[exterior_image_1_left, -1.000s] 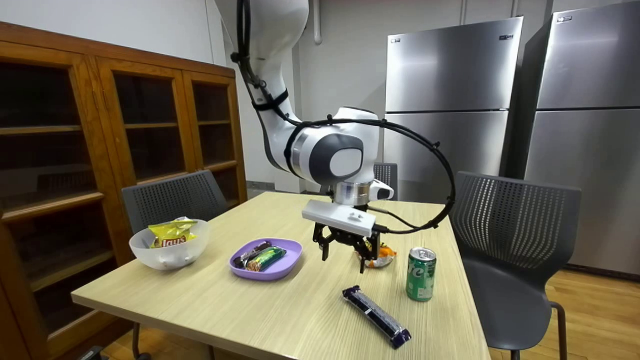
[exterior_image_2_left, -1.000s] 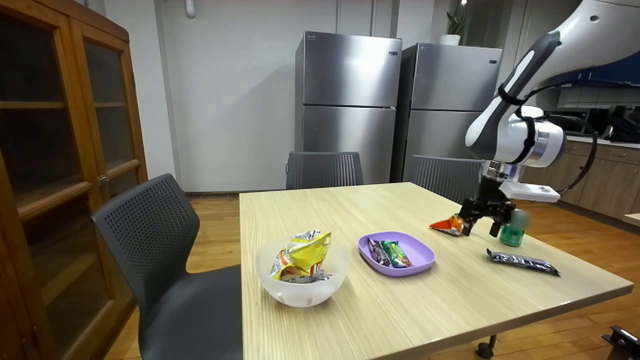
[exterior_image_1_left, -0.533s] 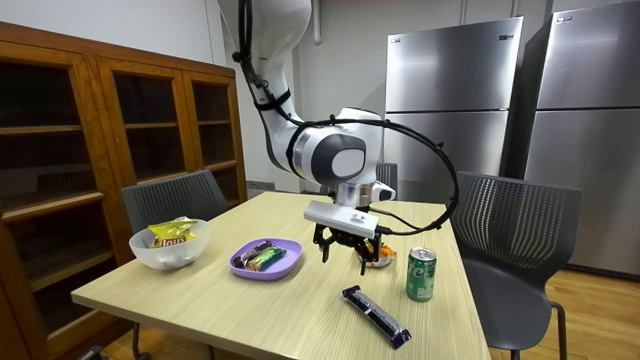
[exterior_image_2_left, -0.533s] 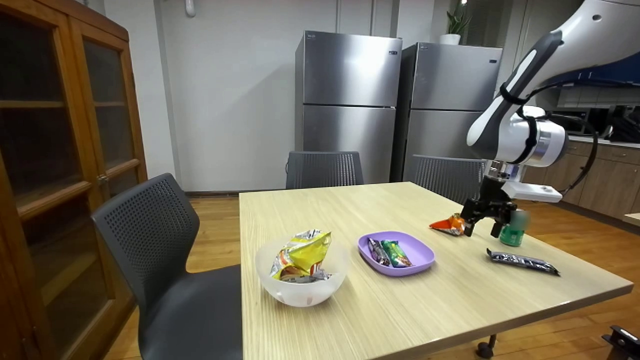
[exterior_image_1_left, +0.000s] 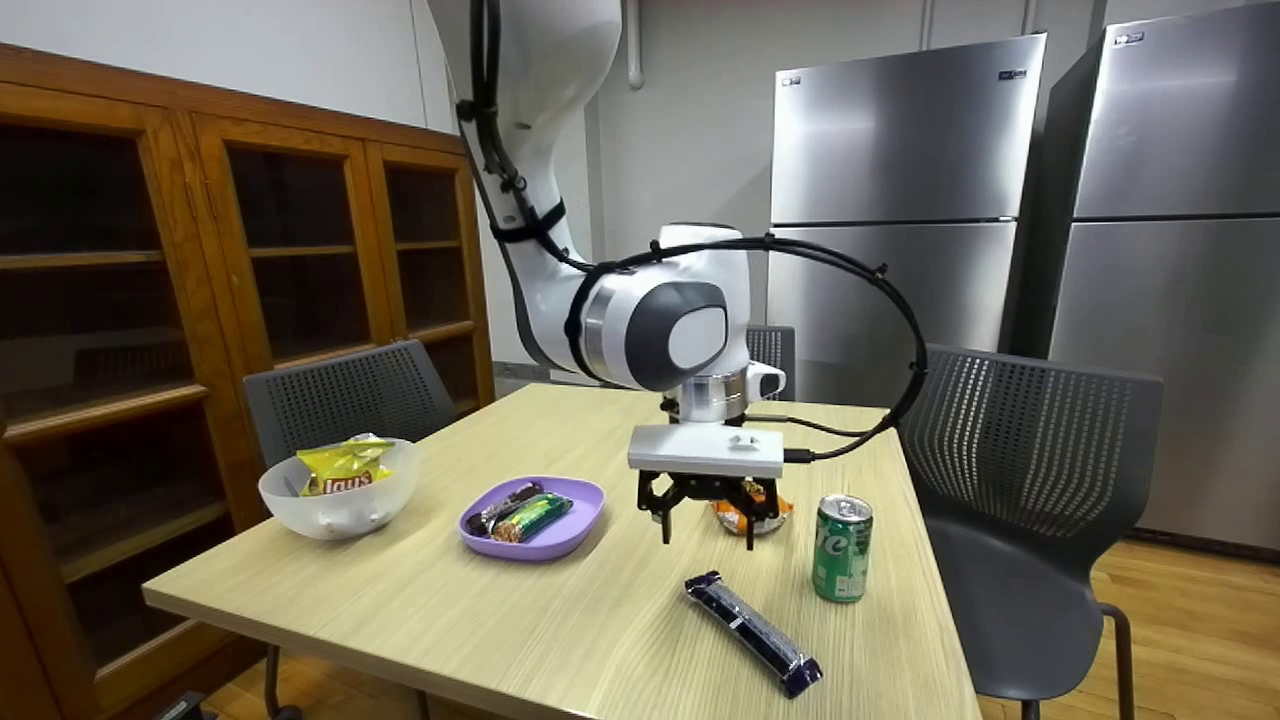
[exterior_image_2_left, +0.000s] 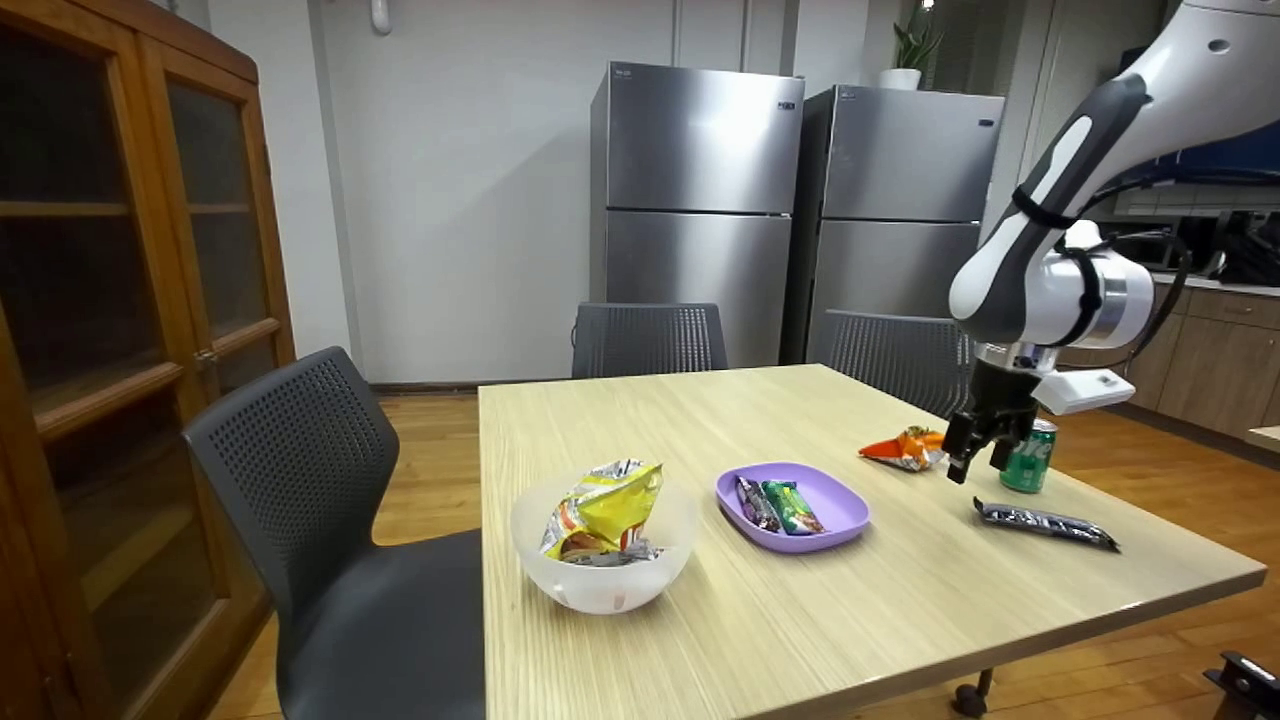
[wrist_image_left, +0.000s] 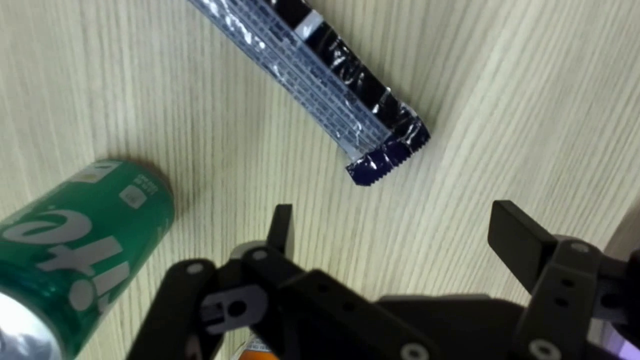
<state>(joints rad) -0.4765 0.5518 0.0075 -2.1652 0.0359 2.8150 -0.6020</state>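
My gripper (exterior_image_1_left: 708, 542) hangs above the table with its jaws wide apart and nothing between them. In the wrist view the gap between the fingertips (wrist_image_left: 517, 235) shows only wood grain. Nearest is a dark wrapped bar (wrist_image_left: 310, 70) lying flat; its purple crimped end points toward the gap, just beyond the fingers. A green soda can (wrist_image_left: 90, 245) stands upright beside the bar, also seen in both exterior views. An orange snack packet (exterior_image_2_left: 905, 450) lies behind the gripper (exterior_image_2_left: 978, 472), partly covered by a finger in an exterior view.
A purple plate (exterior_image_1_left: 575, 525) holds two wrapped bars, one green (exterior_image_1_left: 533, 517) and one dark (exterior_image_1_left: 503, 505). A translucent bowl (exterior_image_2_left: 612, 590) with a yellow chip bag (exterior_image_2_left: 615, 510) stands near the table edge. Chairs (exterior_image_1_left: 1030, 450) surround the table. A black cable (exterior_image_1_left: 890, 300) loops off the arm.
Over the last half second the gripper has turned, its white housing going from slanted to level in an exterior view. The wrist has shifted slightly. The objects on the table have not moved.
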